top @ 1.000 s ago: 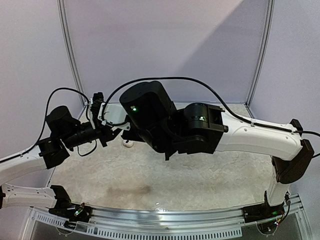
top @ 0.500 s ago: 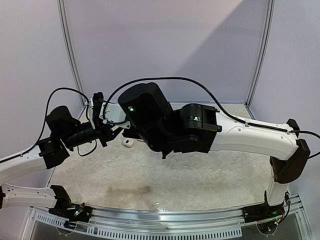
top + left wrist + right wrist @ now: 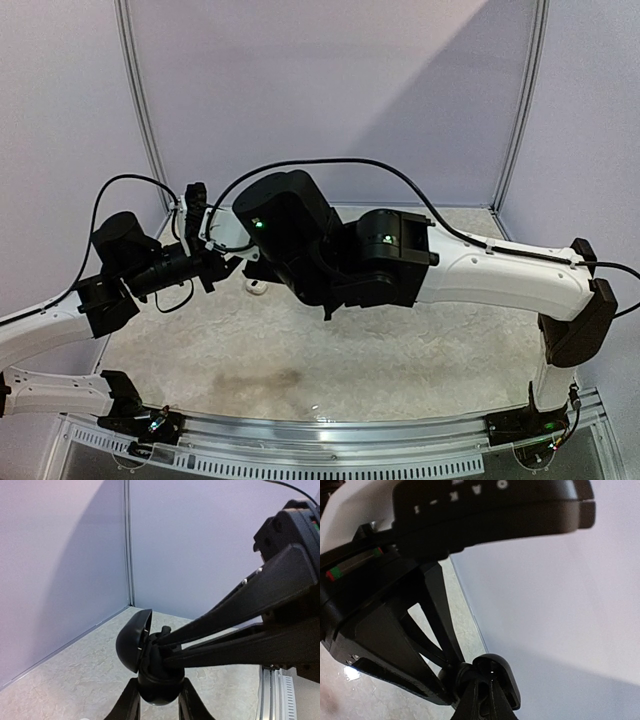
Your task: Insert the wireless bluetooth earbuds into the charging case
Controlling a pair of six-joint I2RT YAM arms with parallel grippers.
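A black charging case [image 3: 131, 640] with its lid swung open is held in the air, and my left gripper [image 3: 159, 686] is shut on its rounded base. My right gripper [image 3: 162, 645] reaches in from the right, its two long fingers drawn together with their tips inside the case's mouth. A small black nub [image 3: 168, 629] sticks up at the mouth beside those tips; I cannot tell whether it is an earbud. The right wrist view shows the same case [image 3: 502, 672] just past my right gripper [image 3: 491, 681]. From above, both grippers meet at the back left [image 3: 235, 262], mostly hidden by the right wrist.
A small white object [image 3: 257, 288] lies on the pale mat [image 3: 380, 350] just below where the grippers meet. Lilac walls with a metal corner post [image 3: 127, 540] stand close behind. A metal rail [image 3: 330, 430] runs along the near edge.
The right arm has shifted a little to the left, toward the left gripper. The left arm and the case have stayed where they were.
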